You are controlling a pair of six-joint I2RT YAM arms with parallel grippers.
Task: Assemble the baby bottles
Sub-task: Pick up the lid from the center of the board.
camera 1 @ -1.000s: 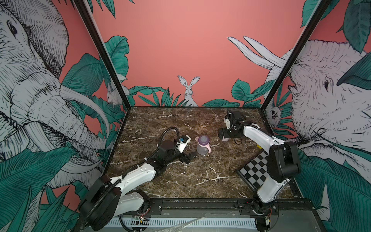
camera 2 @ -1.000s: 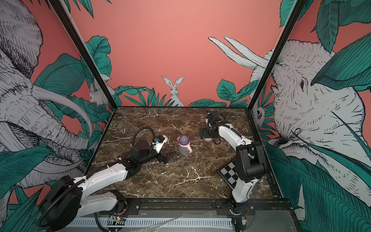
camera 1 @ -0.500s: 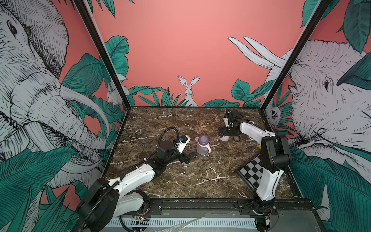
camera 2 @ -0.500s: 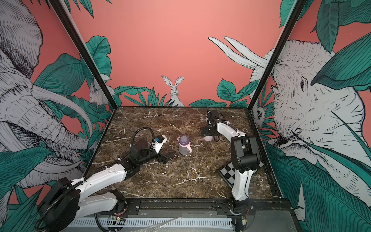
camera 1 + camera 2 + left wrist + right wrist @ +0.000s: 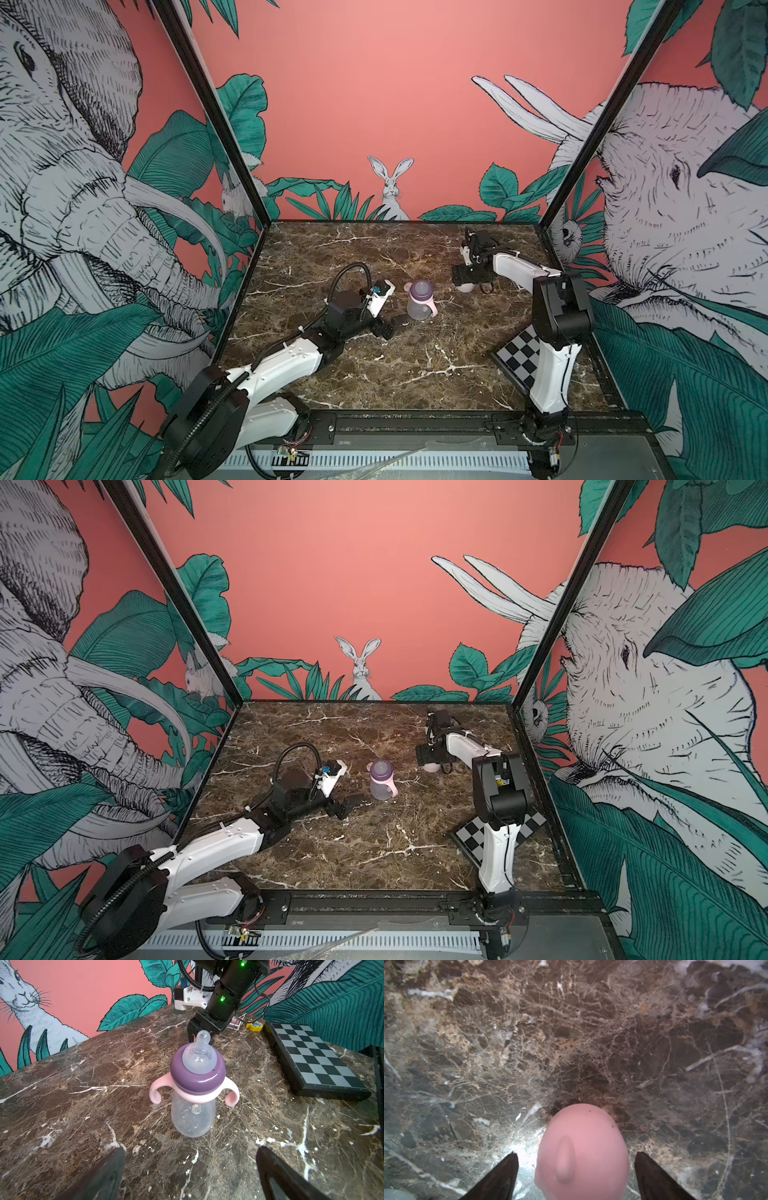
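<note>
The baby bottle point(image 5: 420, 300) point(image 5: 382, 782) stands upright mid-table: frosted clear body, pale pink two-handled ring, purple collar with a clear nipple point(image 5: 197, 1076). My left gripper point(image 5: 191, 1153) point(image 5: 392, 326) is open and raised, a short way in front of the bottle and not touching it. Farther back and to the right, the pink eared dome cap point(image 5: 581, 1153) point(image 5: 466, 288) point(image 5: 432, 767) lies on the marble. My right gripper point(image 5: 576, 1154) point(image 5: 465, 282) straddles the cap, with a gap still showing on each side of it.
A folded checkerboard point(image 5: 519, 361) point(image 5: 467, 839) point(image 5: 311, 1057) lies at the front right by the right arm's base. A small card box point(image 5: 233, 1025) and a yellow piece point(image 5: 254, 1026) sit to the right of the right gripper. Walls close three sides.
The right arm's elbow has swung back and to the left, and its jaws have narrowed around the pink cap. The left arm and the bottle have not moved.
</note>
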